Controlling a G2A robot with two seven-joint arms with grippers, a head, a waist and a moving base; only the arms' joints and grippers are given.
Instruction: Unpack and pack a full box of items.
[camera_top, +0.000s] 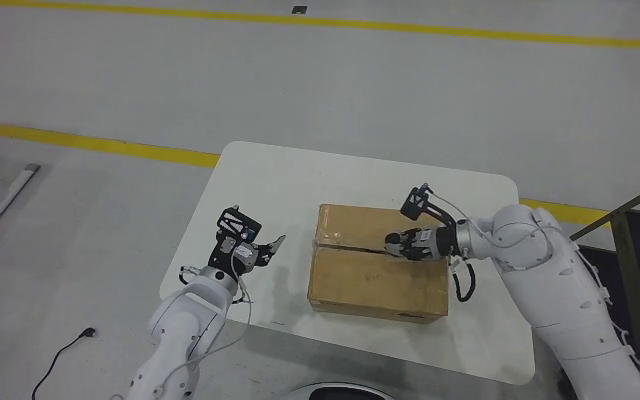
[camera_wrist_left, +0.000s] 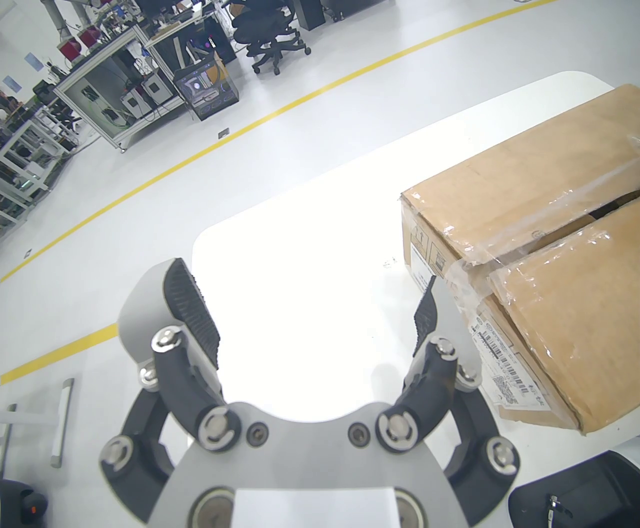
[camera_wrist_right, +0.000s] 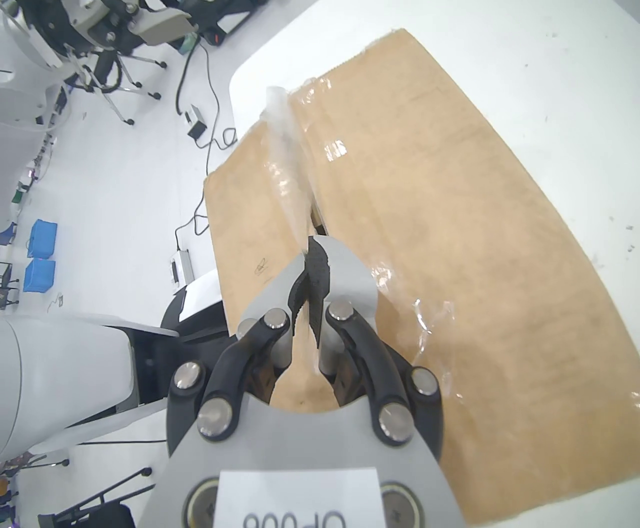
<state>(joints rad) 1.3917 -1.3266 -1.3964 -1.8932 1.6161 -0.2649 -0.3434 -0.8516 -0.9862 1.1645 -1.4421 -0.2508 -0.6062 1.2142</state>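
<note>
The closed brown cardboard box (camera_top: 380, 270) is sitting on the white tabletop (camera_top: 290, 180). The right end effector (camera_wrist_right: 309, 252) is pinching the clear packing tape (camera_wrist_right: 282, 150) along its centre seam — likely peeling it to free the flaps. The left end effector (camera_wrist_left: 300, 300) is hovering beside the box with its fingers spread, holding nothing.

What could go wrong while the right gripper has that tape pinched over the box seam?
1. The tape is a thin, twisted strip running from the shut right gripper to the far end of the box, where it looks stuck. A hard pull might snap it or slip it out of the grip.
2. The left gripper hangs open beside the box, not touching it, so the pull could drag or tip the box.
</note>
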